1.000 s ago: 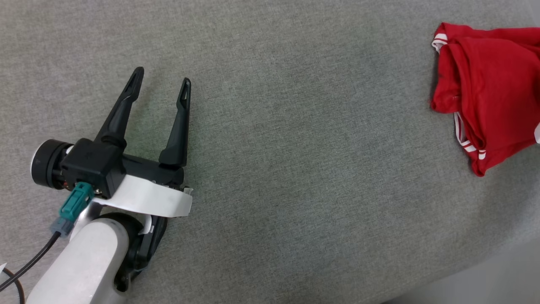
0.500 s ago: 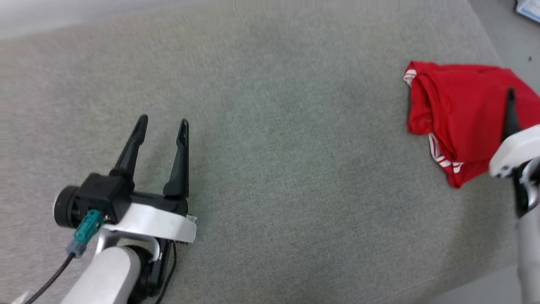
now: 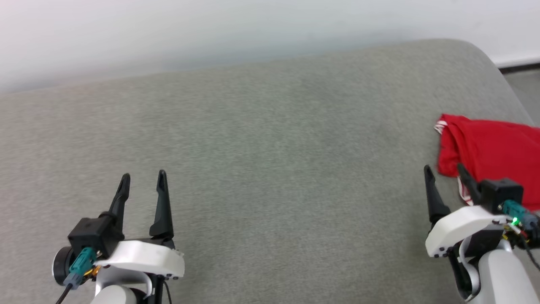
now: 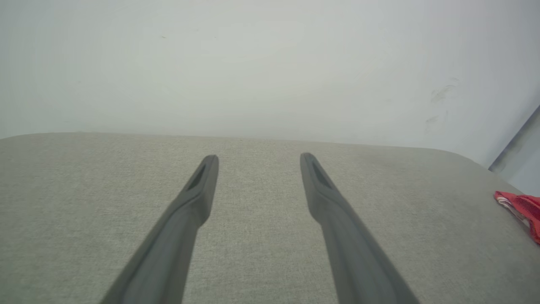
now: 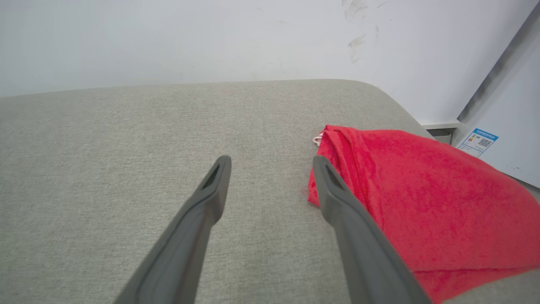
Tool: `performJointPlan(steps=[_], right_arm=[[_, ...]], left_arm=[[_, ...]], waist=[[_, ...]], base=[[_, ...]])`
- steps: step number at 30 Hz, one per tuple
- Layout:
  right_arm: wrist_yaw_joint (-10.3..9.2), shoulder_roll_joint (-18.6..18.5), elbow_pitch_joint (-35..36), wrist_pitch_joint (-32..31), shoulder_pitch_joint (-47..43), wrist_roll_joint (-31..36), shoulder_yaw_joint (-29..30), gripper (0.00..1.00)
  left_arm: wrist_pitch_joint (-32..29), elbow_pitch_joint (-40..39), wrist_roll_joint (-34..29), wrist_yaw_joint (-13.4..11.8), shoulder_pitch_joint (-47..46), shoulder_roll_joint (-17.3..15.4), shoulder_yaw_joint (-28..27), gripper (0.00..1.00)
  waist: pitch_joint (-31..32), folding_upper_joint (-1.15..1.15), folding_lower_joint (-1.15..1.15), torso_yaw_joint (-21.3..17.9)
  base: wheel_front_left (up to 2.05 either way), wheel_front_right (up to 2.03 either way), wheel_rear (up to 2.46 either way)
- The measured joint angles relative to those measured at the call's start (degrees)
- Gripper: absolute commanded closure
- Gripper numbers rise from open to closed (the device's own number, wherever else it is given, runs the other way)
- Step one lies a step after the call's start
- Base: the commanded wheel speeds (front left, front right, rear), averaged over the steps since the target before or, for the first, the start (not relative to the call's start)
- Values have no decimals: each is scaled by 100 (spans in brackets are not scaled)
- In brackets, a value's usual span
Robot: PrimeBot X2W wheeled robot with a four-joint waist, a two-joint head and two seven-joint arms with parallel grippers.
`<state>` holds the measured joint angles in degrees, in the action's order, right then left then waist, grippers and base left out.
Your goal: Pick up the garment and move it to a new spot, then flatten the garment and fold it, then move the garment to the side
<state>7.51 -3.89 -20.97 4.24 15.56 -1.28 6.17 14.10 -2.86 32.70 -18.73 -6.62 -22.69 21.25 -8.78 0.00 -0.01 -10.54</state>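
At the far right end of the grey cushioned surface (image 3: 270, 139), the garment (image 3: 489, 145) is lying as a loosely folded red bundle, with striped trim peeking out along its left edge. I'm seeing the left gripper (image 3: 143, 174) hovering high over bare fabric well away from it, jaws spread and carrying nothing. The right gripper (image 3: 444, 167) is sitting just beside the bundle, jaws likewise apart and empty. In the right wrist view one finger is lining up with the cloth's edge, and I'm not able to tell whether it is touching.

I'm judging the fold done and the garment already set aside, so I'm treating this as the clearing-off step. To do it well, I'm planning to lift the right arm up and leftward, away from the hem, so a fingertip isn't dragging the fold open. I'm also planning to keep both jaws wide.

I'm counting one garment and two grippers, each with two dark fingers.
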Motion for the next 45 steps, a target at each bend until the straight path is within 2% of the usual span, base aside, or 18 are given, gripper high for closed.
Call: performJointPlan(steps=[4, 9, 14, 29, 45], right_arm=[[0, 53, 442, -129, -314, -288, -211, 0], [0, 75, 1010, -234, -631, -449, -405, 0], [0, 81, 1667, -430, -1063, -525, -524, 0], [0, 87, 2805, -689, -1727, -427, -511, 0], [-1, 87, 2975, -734, -1762, -438, -521, 0]], left_arm=[[26, 126, 53, -13, 151, -30, -143, 0], [45, 296, 78, -78, 402, -222, -321, 0], [46, 341, 76, -32, 648, -272, -235, 0], [46, 393, 20, 5, 827, -188, 13, 0], [64, 359, 18, 5, 844, -165, -26, 0]], waist=[[181, 0, 0, 312], [419, 0, 0, 598], [708, 0, 0, 775], [1040, 0, 0, 712], [1004, 0, 0, 721]], base=[[0, 0, 0], [0, 0, 0], [0, 0, 0], [0, 0, 0], [0, 0, 0]])
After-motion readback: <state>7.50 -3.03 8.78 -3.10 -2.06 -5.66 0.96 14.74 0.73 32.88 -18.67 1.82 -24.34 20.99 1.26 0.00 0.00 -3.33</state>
